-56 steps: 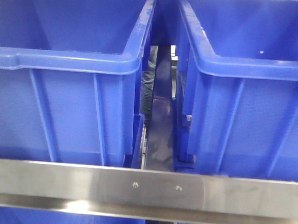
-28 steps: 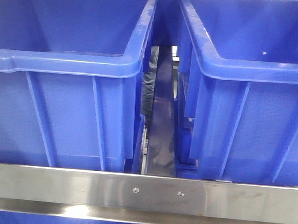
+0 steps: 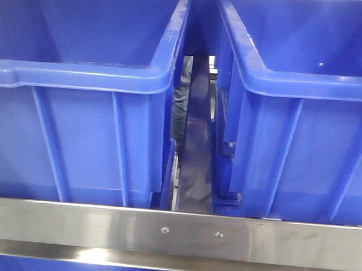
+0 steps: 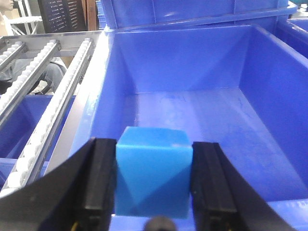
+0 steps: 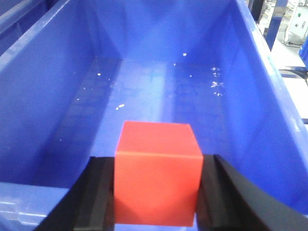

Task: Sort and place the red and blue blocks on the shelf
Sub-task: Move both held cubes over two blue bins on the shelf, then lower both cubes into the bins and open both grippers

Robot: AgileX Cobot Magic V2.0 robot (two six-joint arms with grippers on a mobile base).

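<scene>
In the left wrist view my left gripper (image 4: 153, 180) is shut on the bright blue block (image 4: 153, 168), held above the near rim of a deep-blue bin (image 4: 202, 115). In the right wrist view my right gripper (image 5: 158, 192) is shut on the red block (image 5: 158, 173), over the near edge of another deep-blue bin (image 5: 159, 91). The front view shows the shelf's brushed-steel rail (image 3: 176, 235) with two screws, and two big blue bins (image 3: 79, 106) (image 3: 303, 117) above it. Neither gripper nor block shows in that view.
A roller conveyor track (image 4: 53, 106) runs along the left of the left bin. White specks lie on the floor of the right bin (image 5: 214, 84). A narrow gap (image 3: 193, 142) separates the two bins; more blue bins sit below the rail.
The front view shifted a little between one second ago and half a second ago: the bins and rail sit slightly lower in the frame. Since then nothing has moved.
</scene>
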